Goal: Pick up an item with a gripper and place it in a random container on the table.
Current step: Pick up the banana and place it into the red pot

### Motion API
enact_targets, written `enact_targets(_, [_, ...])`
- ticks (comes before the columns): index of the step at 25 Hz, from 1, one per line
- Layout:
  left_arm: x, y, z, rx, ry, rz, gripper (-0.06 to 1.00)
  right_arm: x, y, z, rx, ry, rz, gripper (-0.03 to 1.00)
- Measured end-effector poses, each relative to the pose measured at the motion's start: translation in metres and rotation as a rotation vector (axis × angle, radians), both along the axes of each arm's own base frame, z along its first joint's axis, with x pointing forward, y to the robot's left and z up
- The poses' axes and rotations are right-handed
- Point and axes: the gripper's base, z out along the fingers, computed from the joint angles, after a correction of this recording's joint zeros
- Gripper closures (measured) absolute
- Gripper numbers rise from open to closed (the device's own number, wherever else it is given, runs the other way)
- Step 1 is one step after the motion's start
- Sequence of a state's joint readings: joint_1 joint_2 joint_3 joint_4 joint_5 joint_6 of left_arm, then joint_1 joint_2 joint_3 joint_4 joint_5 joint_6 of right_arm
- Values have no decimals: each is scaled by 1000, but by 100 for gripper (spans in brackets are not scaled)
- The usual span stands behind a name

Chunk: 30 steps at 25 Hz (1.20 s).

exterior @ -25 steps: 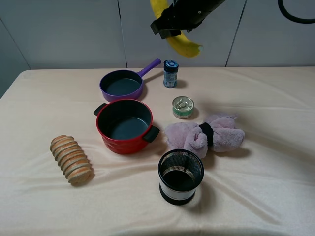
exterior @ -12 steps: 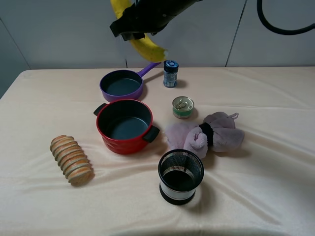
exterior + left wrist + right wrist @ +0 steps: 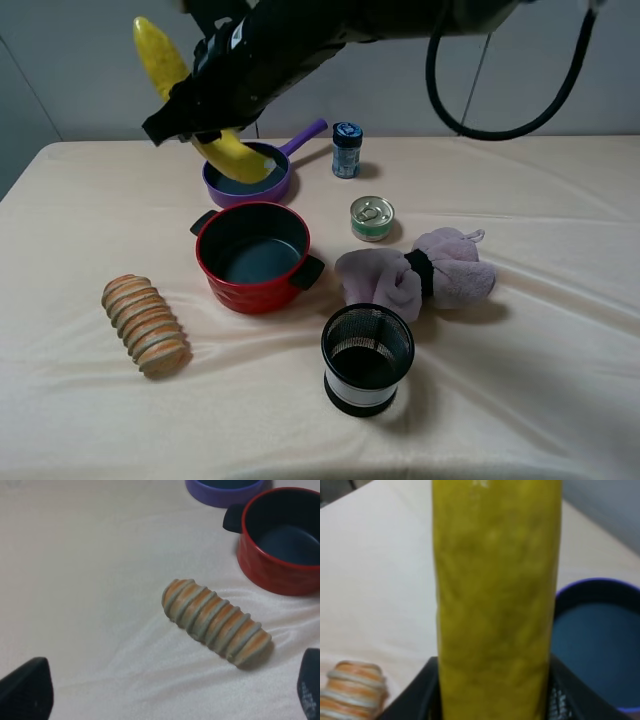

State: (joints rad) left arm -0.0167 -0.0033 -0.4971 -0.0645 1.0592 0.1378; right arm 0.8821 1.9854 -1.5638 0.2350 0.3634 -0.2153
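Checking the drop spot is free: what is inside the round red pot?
The round red pot shows only its bare dark grey floor; nothing visible lies inside. Its near inner wall is hidden behind the rim.

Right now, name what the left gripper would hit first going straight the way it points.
Probably the bread loaf, lying roughly centred ahead of the open left gripper; depth is unclear.

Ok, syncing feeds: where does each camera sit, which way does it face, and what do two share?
Exterior high: high in front, looking down on the table; right pincer holds the banana.
Left wrist: looks down at bread loaf and red pot; tips of the open left pincer show.
Right wrist: looks along the gripped banana toward the purple pan.
Shared: bread loaf in all three.
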Motion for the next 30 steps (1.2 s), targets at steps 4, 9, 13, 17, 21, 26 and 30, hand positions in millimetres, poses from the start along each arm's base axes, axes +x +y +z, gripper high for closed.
enact_targets(4, [0,0,0,0,0,0,-5,-1,8,-22,-29,27,10,67])
enact_targets(9, [0,0,0,0,0,0,-5,3,13,-57,-90,66,13,67])
enact_targets(13, [0,0,0,0,0,0,-5,5,14,-77,-136,85,21,67])
enact_targets(17, [0,0,0,0,0,0,-5,5,15,-92,-171,100,28,67])
enact_targets(21, [0,0,0,0,0,0,-5,5,14,-103,-206,121,36,67])
enact_targets(26, [0,0,0,0,0,0,-5,4,13,-108,-223,128,40,67])
enact_targets(30, [0,0,0,0,0,0,-5,2,10,-113,-245,136,46,67])
